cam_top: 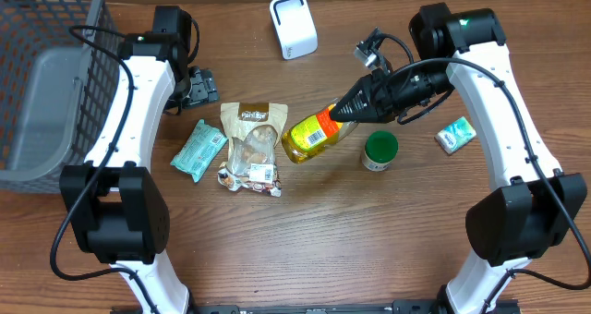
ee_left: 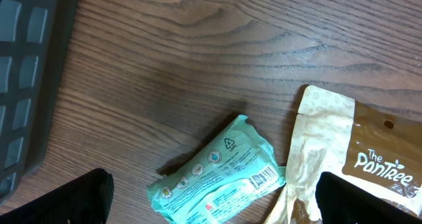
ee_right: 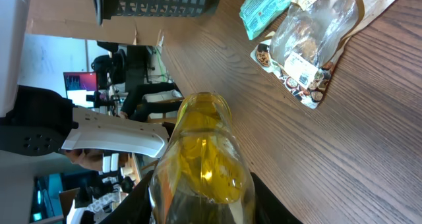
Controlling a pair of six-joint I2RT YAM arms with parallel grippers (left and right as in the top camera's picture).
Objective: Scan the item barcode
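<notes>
Pinching the yellow oil bottle (cam_top: 312, 135) by its neck in the partly closed right claw (cam_top: 349, 106), body pointing down-left over the tabletop (cam_top: 369, 231), with the white scanner (cam_top: 294, 26) up-left of it and the left claw (cam_top: 201, 90) wide open, empty, by the basket (cam_top: 37, 37).

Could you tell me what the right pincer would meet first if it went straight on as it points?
Either the brown snack pouch or the tabletop beyond it, struck by the base of the yellow bottle the right pincer holds; the bottle's height above the table is unclear, so whether it would pass over the pouch can't be told.
</notes>
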